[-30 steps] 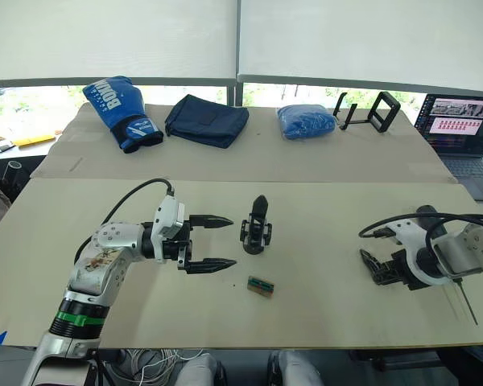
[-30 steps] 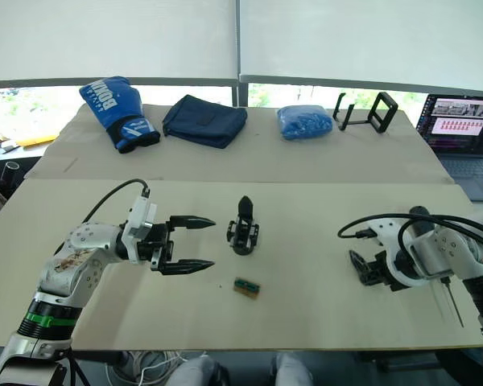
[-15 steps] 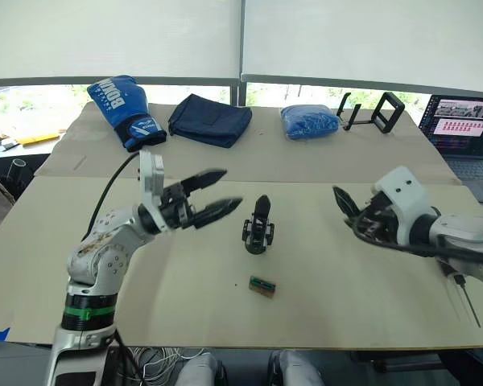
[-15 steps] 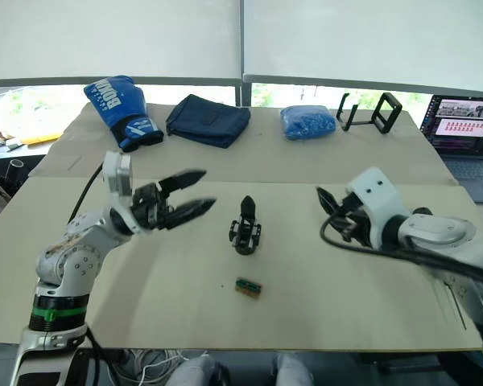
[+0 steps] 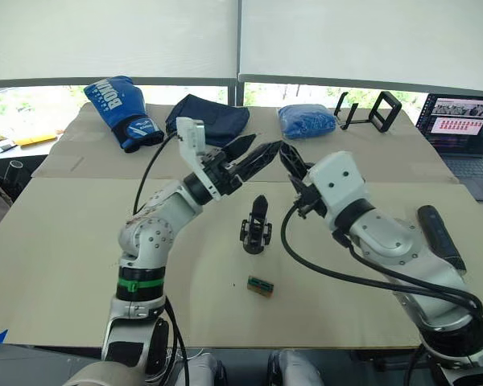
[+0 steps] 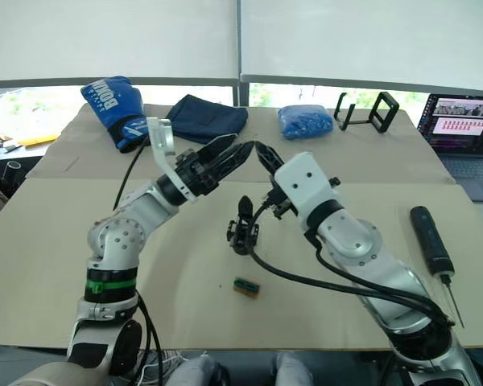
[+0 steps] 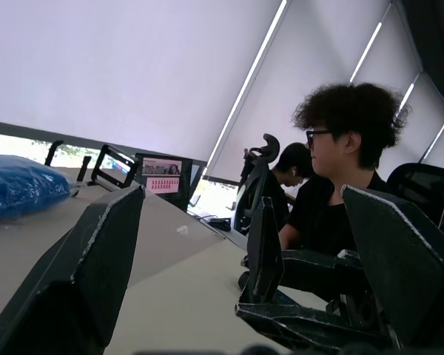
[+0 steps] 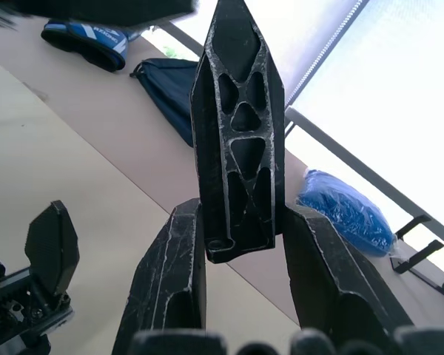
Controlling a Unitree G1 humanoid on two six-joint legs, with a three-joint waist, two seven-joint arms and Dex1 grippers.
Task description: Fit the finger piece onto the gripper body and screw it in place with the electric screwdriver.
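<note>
The right pincer (image 8: 237, 244) clamps the flat black pointed finger piece (image 8: 237, 133), raised above the beige table (image 5: 346, 305). The left pincer (image 5: 258, 154), fingers spread wide and empty, has risen from the table to meet it. Below them stands the small black gripper body (image 5: 257, 227); the thick black electric screwdriver (image 6: 431, 240) now lies uncovered at the right, a green-and-brown block (image 5: 261, 285) nearer.

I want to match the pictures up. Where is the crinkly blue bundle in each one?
Left eye view: blue bundle on the far table, right of the navy cloth.
Right eye view: bundle in the same far spot.
Left wrist view: bundle near the black stand.
Right wrist view: bundle beyond the held finger piece.
Landmark: black stand beside it.
</note>
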